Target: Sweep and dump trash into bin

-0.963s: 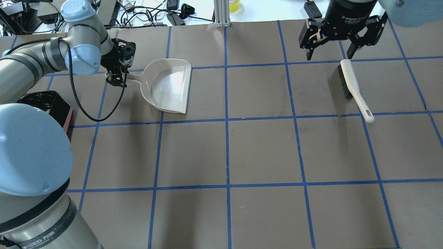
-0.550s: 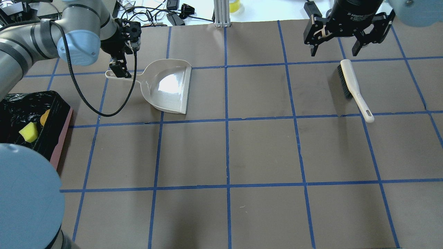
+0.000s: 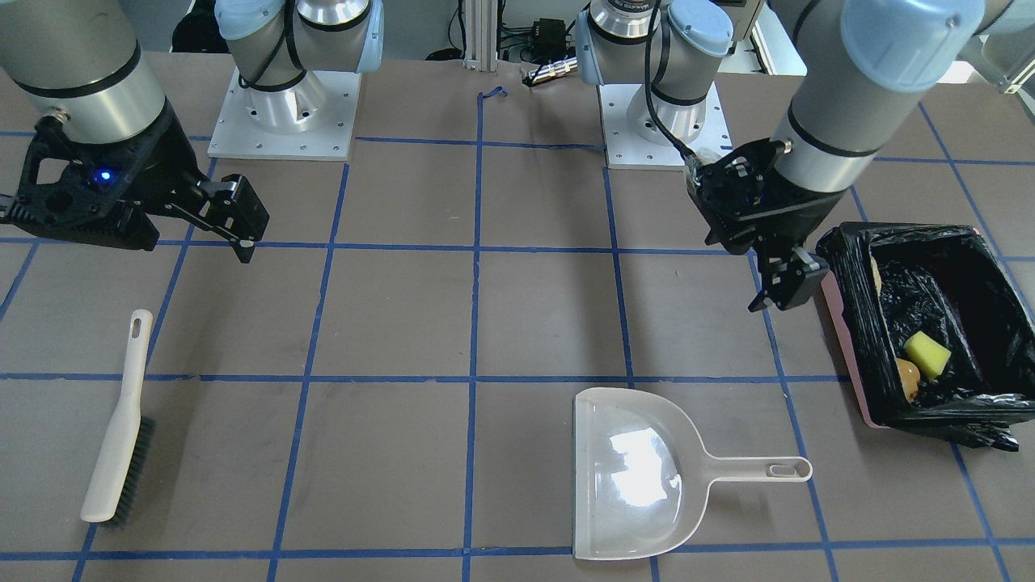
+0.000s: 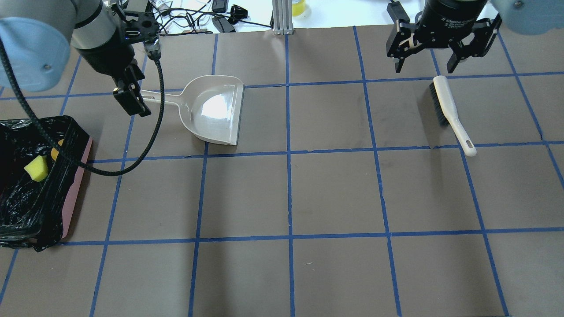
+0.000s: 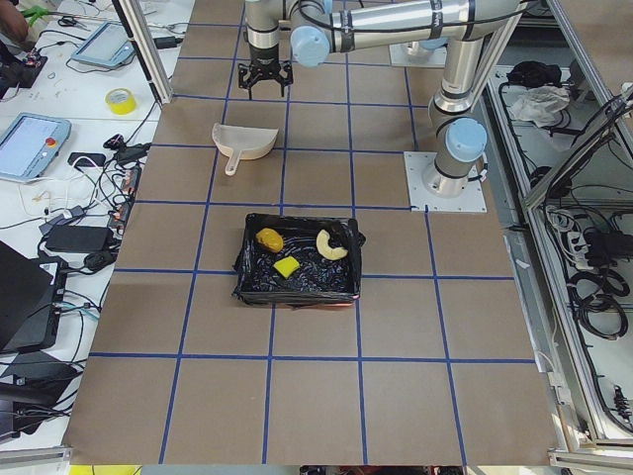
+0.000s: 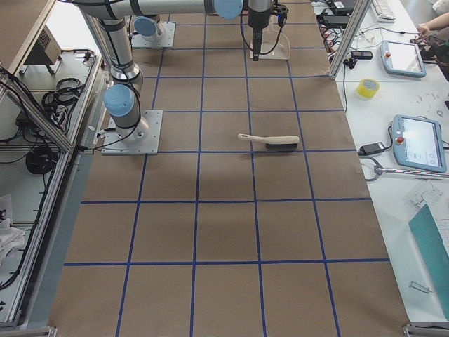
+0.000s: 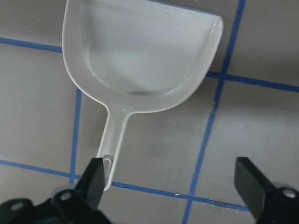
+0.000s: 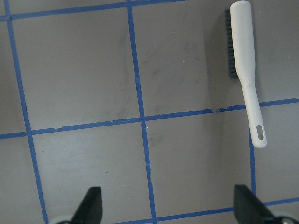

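The bin (image 4: 77,185) with pink sides and a black bag stands at the table's left end. In it lie the yellow sponge wedge (image 4: 36,168), the golden-brown lump (image 3: 907,376) and the cream crescent piece (image 5: 331,245). The light grey dustpan (image 4: 216,110) lies empty on the table. My left gripper (image 4: 132,99) is open and empty, raised over the end of the dustpan's handle (image 7: 110,154). My right gripper (image 4: 424,66) is open and empty, raised just beyond the head of the white brush (image 4: 447,108), which lies on the table.
Blue tape lines divide the brown table top into squares. Cables and devices lie beyond the far edge (image 4: 198,17). A metal post (image 4: 282,17) stands at the far middle. The two arm bases (image 3: 279,105) stand on the robot's side.
My left gripper has lifted off the dustpan's handle and drawn left and up; the dustpan has stayed put. The left arm no longer hides the bin in the top view. The right gripper has hardly moved.
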`<state>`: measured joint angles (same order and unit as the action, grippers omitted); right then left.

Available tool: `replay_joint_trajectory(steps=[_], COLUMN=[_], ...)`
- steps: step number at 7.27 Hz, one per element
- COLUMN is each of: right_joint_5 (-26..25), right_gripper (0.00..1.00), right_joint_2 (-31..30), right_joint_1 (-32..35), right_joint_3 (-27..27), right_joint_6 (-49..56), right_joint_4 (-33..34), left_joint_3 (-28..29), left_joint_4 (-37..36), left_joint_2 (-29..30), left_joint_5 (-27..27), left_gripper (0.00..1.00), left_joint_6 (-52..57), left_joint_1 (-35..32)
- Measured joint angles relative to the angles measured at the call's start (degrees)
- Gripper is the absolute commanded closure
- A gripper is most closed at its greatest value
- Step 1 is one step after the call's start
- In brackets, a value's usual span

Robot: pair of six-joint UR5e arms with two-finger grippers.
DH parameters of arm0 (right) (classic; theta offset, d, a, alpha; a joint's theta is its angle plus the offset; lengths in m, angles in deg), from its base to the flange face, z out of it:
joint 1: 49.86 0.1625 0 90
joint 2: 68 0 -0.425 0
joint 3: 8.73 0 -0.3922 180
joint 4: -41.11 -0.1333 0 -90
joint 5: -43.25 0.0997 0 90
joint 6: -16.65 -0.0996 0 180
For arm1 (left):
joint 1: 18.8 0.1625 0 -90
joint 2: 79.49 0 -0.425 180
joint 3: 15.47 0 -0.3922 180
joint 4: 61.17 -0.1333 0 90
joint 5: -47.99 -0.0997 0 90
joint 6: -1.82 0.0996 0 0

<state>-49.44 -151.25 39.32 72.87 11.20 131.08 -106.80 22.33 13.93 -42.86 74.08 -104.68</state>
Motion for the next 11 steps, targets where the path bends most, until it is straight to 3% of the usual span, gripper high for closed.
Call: replay_joint_trajectory(steps=[2, 6, 8, 11], right_joint_5=[-0.18, -0.51, -0.51, -0.34], right_gripper=[0.01, 0.0, 0.0, 0.0], right_joint_2=[0.45, 1.49, 1.51, 1.35], right_joint_1=[-0.13, -0.43, -0.43, -0.5], right_joint_3=[-0.05, 0.23, 0.26, 0.25], right_joint_6=[0.25, 0.63, 0.77, 0.93], right_joint_4=[0.21, 0.12, 0.12, -0.09], left_joint_3=[-1.85, 1.06, 0.93, 0.59], left_joint_4=[0.46, -1.14, -1.37, -1.47], left_joint_2=[-4.76, -5.14, -5.35, -5.51], left_joint_5=[0.25, 0.3, 0.19, 0.35], left_gripper=[0.0, 0.0, 0.0, 0.0], left_joint_6=[-20.82, -64.5, -70.82, -71.64], left_joint_1=[0.05, 2.58, 3.11, 3.18])
